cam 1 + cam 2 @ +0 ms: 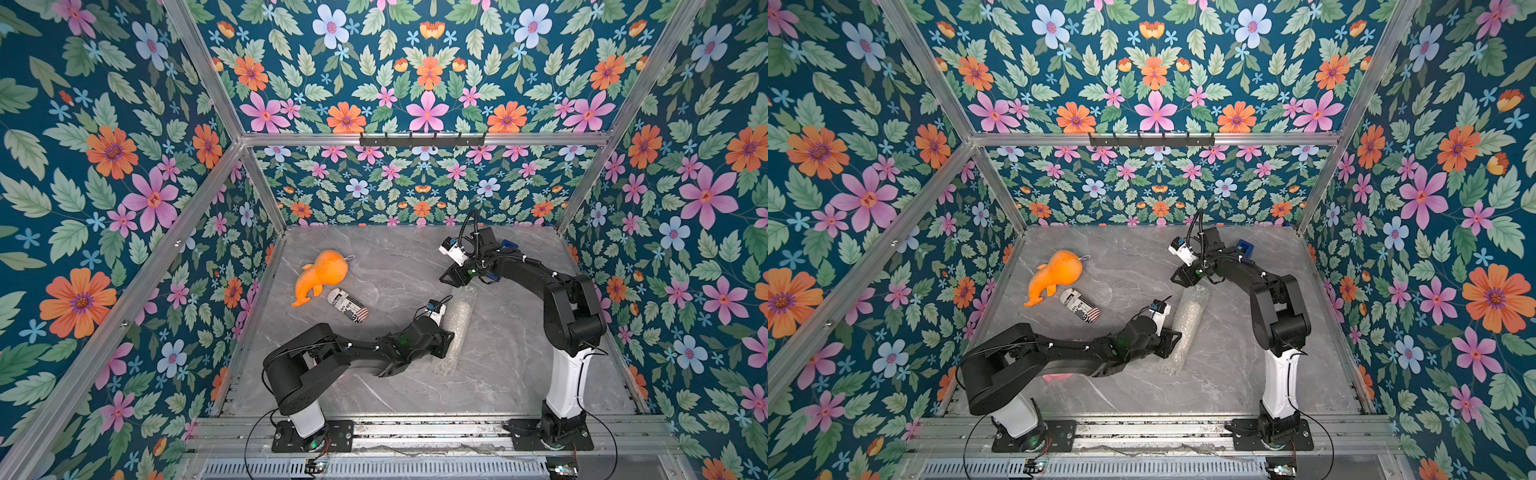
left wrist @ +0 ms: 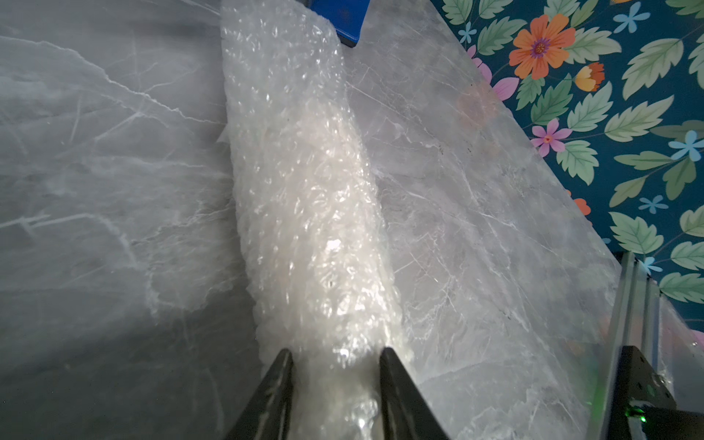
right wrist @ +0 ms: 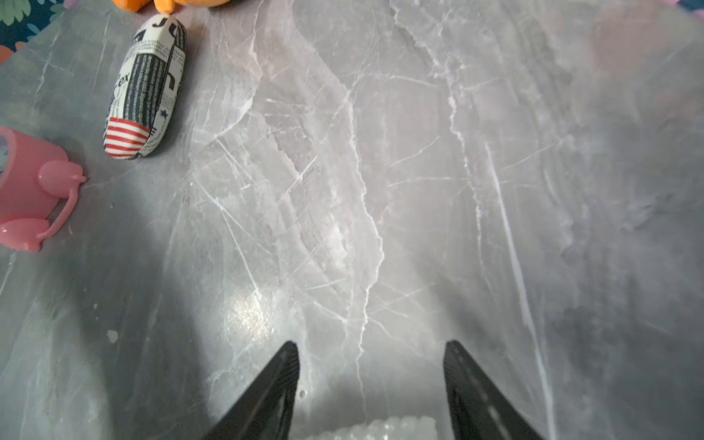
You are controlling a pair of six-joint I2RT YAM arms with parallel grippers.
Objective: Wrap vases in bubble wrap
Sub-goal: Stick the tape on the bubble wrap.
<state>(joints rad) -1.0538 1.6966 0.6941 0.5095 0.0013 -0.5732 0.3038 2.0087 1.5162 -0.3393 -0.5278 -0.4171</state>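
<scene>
In both top views the rolled bubble wrap [image 1: 457, 320] lies on the grey marble table [image 1: 519, 374], long axis near-to-far; floral walls [image 1: 124, 166] surround it.

Left wrist: left gripper [image 2: 337, 354] clamped on the roll.

Right wrist: right gripper [image 3: 371, 346] spread, empty — this view shows a pink plastic object [image 3: 26, 190] near the printed can [image 3: 146, 87].

Your extras, left side of the grey marble surface [image 1: 395, 257]:
- orange plush toy [image 1: 320, 274], lying flat
- printed can [image 1: 348, 304], on its side, just beside the toy, nearer
- pink plastic piece [image 3: 26, 190], near left
- blue item [image 2: 339, 19], far right
</scene>
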